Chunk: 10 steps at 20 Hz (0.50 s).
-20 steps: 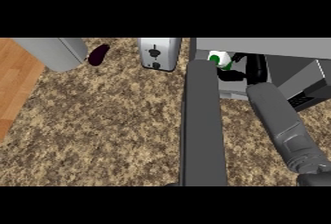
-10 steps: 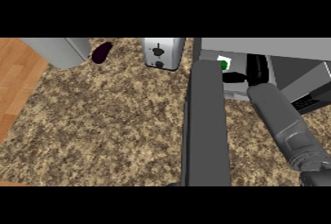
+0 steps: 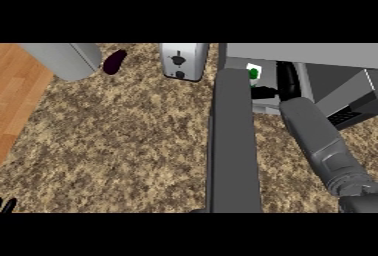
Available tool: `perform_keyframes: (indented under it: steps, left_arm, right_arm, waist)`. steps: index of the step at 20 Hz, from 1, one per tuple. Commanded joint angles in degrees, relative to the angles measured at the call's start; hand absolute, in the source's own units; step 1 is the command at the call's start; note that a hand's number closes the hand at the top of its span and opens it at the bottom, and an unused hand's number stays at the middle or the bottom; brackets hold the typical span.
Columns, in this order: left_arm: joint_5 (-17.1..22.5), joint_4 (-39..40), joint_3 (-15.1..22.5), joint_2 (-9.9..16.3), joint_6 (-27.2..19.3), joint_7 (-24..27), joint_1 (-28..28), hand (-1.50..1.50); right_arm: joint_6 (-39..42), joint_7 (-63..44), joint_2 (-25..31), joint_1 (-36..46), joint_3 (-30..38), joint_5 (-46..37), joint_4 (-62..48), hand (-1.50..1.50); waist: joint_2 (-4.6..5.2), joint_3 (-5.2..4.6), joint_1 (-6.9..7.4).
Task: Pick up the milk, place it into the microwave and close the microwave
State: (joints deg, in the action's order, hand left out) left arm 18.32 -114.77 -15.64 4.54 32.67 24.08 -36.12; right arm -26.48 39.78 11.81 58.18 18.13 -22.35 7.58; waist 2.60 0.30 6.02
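One corner of the milk (image 3: 252,71) shows: a white carton face with a green mark, sitting inside the microwave (image 3: 295,52) cavity at its left side, just past the top end of the open microwave door (image 3: 233,145). Most of the carton is hidden by the door edge and the right hand (image 3: 264,93), so its long axis and which way it points cannot be read.

Right forearm (image 3: 325,147) runs from the lower right corner up and leftward into the cavity. The black hand is at the carton's lower side (whether the fingers are curled on it or straight cannot be told from this angle).

Door is seen edge-on as a long dark grey slab running nearly vertically through the middle of the view, splitting the counter (image 3: 118,145) into a wide left area and a narrow strip on the right beside the forearm.

Left hand (image 3: 7,205) shows only as black fingertips at the lower left edge, fingers up, moving into view.

Along the back: grey pot (image 3: 63,60), dark purple eggplant (image 3: 113,61) just beside it, toaster (image 3: 184,61) near the door's top end.
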Motion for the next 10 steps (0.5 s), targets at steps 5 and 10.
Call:
perform_keyframes:
  steps: [5,10]
  left_arm:
    - [-1.6,-2.1,4.8,-2.2,-0.6,-3.1,1.3,-1.50]
    - [-5.3,-4.0,8.0,-3.4,1.0,-1.3,-1.6,-1.50]
  right_arm:
    - [7.4,6.2,-0.9,-1.7,3.4,3.8,0.8,-1.50]
    - [13.0,9.5,-1.5,-5.0,4.2,5.2,0.5,-1.50]
  waist:
    - [-0.76,-0.05,-2.16]
    - [-1.52,-0.14,-2.92]
